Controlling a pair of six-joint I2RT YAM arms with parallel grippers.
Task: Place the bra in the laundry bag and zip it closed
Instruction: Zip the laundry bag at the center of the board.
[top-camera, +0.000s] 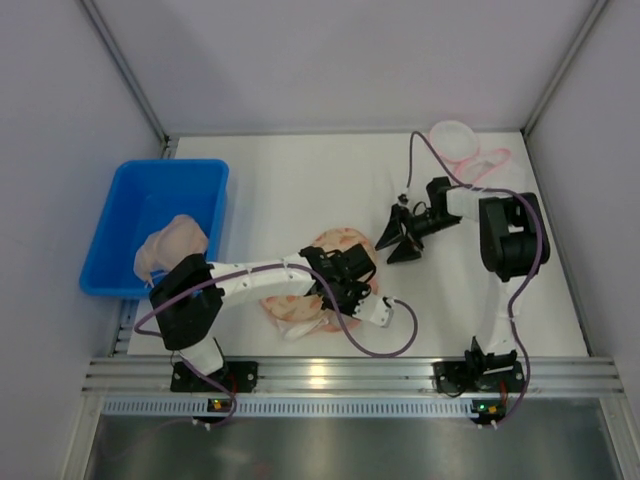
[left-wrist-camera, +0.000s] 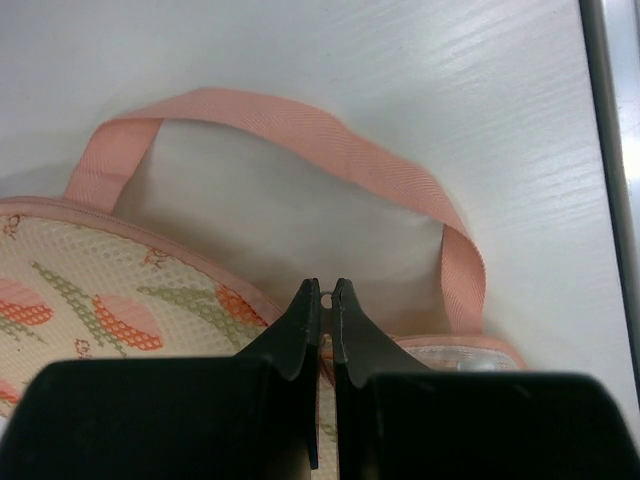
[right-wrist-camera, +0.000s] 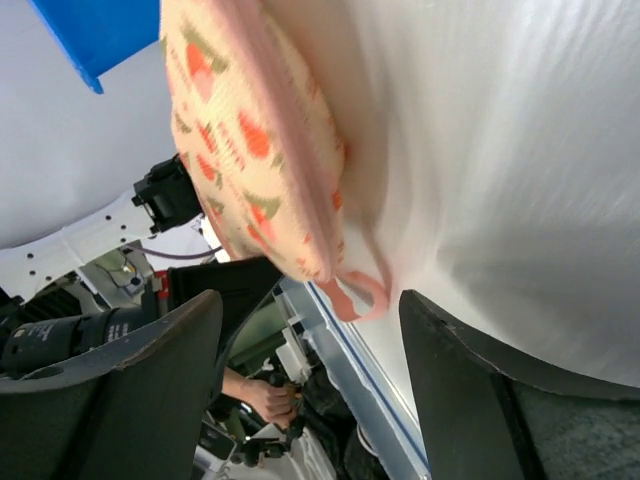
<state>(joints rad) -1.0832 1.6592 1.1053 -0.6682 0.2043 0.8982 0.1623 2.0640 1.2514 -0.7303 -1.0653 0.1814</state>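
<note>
The laundry bag (top-camera: 335, 243) is a round mesh pouch with an orange and green print and pink trim, lying on the white table in front of the arms. My left gripper (top-camera: 352, 292) is over it. In the left wrist view its jaws (left-wrist-camera: 327, 285) are shut on the small metal zipper pull (left-wrist-camera: 326, 298) at the bag's (left-wrist-camera: 100, 300) edge, just short of the pink handle strap (left-wrist-camera: 300, 125). My right gripper (top-camera: 395, 243) hangs open beside the bag's far right edge, apart from it (right-wrist-camera: 310, 297). The bag (right-wrist-camera: 250, 130) bulges. The bra is hidden from view.
A blue bin (top-camera: 125, 210) at the left holds a beige padded garment (top-camera: 172, 245). A pink and white cloth item (top-camera: 460, 145) lies at the far right corner. The metal rail (top-camera: 340, 375) runs along the near edge. White walls enclose the table.
</note>
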